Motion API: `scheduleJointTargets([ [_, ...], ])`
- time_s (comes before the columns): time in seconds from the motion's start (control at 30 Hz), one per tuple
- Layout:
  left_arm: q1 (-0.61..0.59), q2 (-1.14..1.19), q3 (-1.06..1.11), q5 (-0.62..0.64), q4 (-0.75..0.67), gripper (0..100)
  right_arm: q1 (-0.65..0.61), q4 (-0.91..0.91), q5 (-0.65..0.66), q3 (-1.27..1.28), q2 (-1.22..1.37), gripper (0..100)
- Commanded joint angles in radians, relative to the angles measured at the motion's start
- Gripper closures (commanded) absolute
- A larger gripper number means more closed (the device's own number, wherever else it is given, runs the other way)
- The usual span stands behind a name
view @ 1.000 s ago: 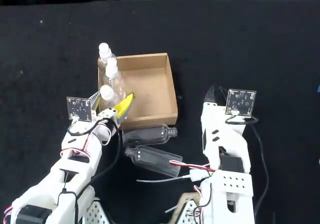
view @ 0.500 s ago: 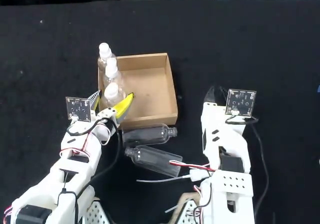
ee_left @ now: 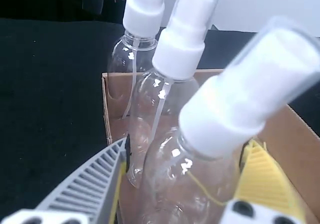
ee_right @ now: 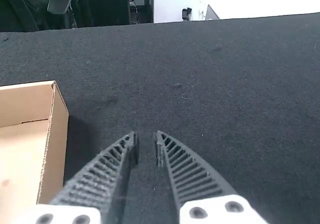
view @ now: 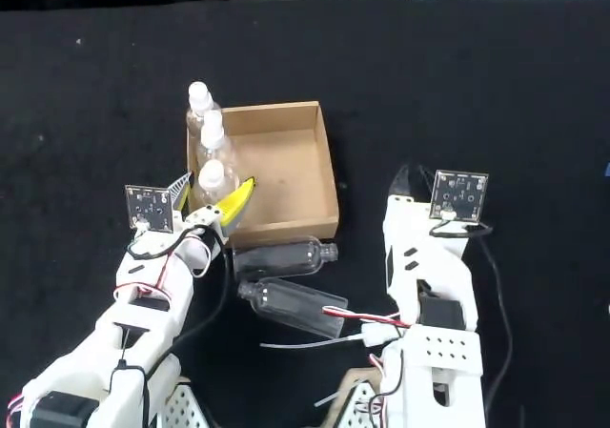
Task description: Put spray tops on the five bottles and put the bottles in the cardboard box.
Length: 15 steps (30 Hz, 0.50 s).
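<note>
The cardboard box point(view: 286, 161) sits mid-table. Three clear bottles with white spray tops stand along one wall of it: the far one point(view: 198, 99), the middle one point(view: 212, 128) and the near one point(view: 213, 175). My left gripper point(view: 217, 182) brackets the near bottle point(ee_left: 210, 149). Its yellow finger point(ee_left: 260, 174) touches the bottle. The grey finger point(ee_left: 100, 184) stands a little off it, so the grip looks open. Two topless bottles point(view: 286, 256) point(view: 294, 306) lie on the cloth in front of the box. My right gripper point(ee_right: 146, 136) hovers empty over the cloth beside the box point(ee_right: 30, 134), its fingers nearly together.
A thin white tube point(view: 305, 342) lies on the cloth between the arm bases, near the lower lying bottle. The black cloth point(view: 477, 75) stretches bare behind and to the right of the box. Red wires run along the right arm.
The near bottle's spray top shifted slightly toward the yellow finger and stands straighter. The left gripper opened a little wider. The right arm kept still.
</note>
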Motion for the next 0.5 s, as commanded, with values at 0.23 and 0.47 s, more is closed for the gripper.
scheduleJointTargets([
  [0.23,-0.010,-0.026,0.004,0.008,0.008,66,-0.014,-0.003,0.008,-0.007,0.015,94.6],
  [0.47,-0.007,-0.281,0.012,0.011,0.238,67,-0.014,-0.003,0.008,-0.007,0.015,94.6],
])
